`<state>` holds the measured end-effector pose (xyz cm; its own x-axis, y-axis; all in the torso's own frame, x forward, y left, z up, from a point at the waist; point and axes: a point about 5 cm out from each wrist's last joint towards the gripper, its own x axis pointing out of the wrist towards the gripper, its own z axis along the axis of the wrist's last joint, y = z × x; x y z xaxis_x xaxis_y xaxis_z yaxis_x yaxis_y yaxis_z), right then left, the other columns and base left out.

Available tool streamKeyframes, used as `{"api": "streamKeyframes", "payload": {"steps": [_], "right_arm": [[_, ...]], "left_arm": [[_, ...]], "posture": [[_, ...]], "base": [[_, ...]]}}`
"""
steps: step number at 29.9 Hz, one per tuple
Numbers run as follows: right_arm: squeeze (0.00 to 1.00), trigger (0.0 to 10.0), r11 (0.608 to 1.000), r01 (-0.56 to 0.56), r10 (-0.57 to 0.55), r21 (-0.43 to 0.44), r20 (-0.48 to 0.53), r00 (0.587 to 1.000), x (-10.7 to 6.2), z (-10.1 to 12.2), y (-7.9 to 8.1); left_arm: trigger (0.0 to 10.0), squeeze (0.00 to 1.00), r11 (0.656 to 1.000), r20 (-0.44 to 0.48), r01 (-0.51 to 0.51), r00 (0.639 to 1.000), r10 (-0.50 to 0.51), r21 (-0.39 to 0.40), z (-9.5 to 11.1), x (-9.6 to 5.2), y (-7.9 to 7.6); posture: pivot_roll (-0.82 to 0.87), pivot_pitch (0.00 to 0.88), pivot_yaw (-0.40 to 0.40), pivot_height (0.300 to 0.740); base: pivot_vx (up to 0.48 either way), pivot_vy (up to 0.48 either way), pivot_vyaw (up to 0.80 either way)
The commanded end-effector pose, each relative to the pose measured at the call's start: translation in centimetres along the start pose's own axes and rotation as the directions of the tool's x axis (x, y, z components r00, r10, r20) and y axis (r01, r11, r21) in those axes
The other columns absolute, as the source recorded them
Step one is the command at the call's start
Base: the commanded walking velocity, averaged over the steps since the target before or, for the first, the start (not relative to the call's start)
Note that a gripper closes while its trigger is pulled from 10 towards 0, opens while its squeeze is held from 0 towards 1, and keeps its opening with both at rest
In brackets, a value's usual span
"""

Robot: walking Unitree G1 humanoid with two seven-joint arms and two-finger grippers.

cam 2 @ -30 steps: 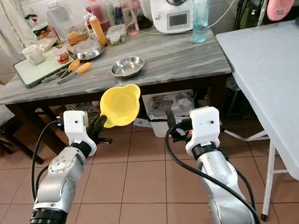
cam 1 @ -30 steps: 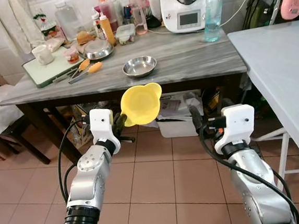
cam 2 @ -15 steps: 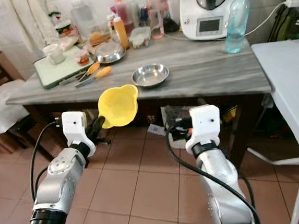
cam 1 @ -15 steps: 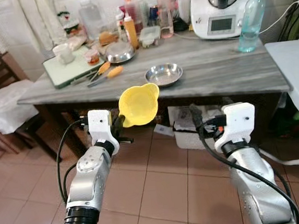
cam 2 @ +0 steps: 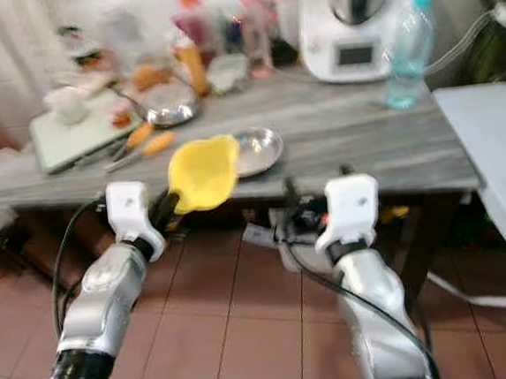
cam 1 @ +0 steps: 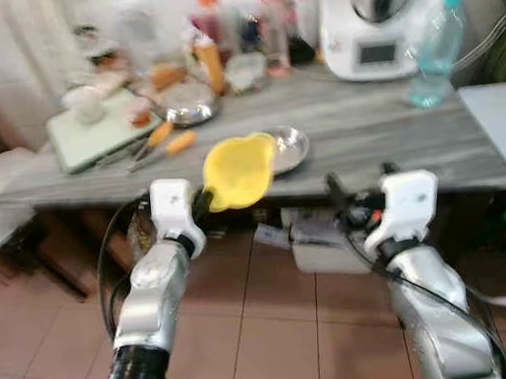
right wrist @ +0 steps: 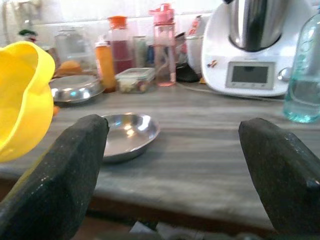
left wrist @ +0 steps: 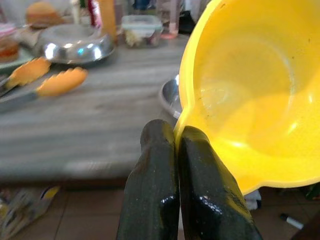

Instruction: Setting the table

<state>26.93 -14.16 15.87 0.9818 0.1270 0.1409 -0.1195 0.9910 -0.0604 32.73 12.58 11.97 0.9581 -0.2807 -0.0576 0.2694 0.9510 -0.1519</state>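
In front of the grey surface (cam 1: 355, 136): the robot stands facing its long front edge; both eye views are blurred.
Left claw (left wrist: 176, 145): closed on the rim tab of a yellow bowl (cam 1: 237, 171), fingers pressed together around the thin edge.
Yellow bowl, position: held in the air just short of the surface edge, tilted so its hollow faces partly back towards the head camera.
Right claw (right wrist: 175, 145): open wide, holding nothing, level with the surface edge and pointing at it.
Steel dish (cam 1: 287, 147): resting on the surface near the front edge, just beyond the bowl and between the two claws.
Key relation: the bowl hangs from the left claw directly before the steel dish, so bare surface lies forward and to the right of it. The left arm already carries the bowl; the right is nearer that open stretch.
Other items: orange-handled tongs (cam 1: 158, 142), a green tray (cam 1: 97, 132), a water bottle (cam 1: 436, 49), a white kitchen machine (cam 1: 375, 10).
Second surface: a pale table (cam 1: 503, 114) at the robot's right.
Judgement: likely carrying the bowl in to set down.
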Motion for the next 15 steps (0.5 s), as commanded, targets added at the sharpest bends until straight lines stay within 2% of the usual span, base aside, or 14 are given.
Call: {"api": "streamKeyframes", "payload": {"steps": [1,7,15], "right_arm": [[0.00,10.0,1.000,0.001,-0.001,-0.006,0.013,1.000,0.0,0.4,-0.1],[0.00,10.0,1.000,-0.015,0.015,-0.018,0.019,1.000,-0.3,0.6,0.0],[0.00,10.0,0.999,-0.005,0.004,-0.032,-0.007,1.000,-2.3,0.1,-0.1]], "left_arm": [[10.0,0.00,1.000,0.039,0.008,0.999,-0.008,0.004,1.0,0.3,-0.4],[10.0,0.00,1.000,0.060,-0.007,0.998,0.006,0.005,1.8,0.3,0.1],[10.0,0.00,0.998,0.060,-0.063,0.996,0.061,0.026,1.8,-1.8,2.0]], "posture": [[-0.07,0.000,0.129,0.740],[-0.07,0.000,0.128,0.740],[-0.07,0.000,0.127,0.740]], "base": [[0.428,0.000,0.00],[0.426,0.000,0.00],[0.412,0.000,0.00]]}}
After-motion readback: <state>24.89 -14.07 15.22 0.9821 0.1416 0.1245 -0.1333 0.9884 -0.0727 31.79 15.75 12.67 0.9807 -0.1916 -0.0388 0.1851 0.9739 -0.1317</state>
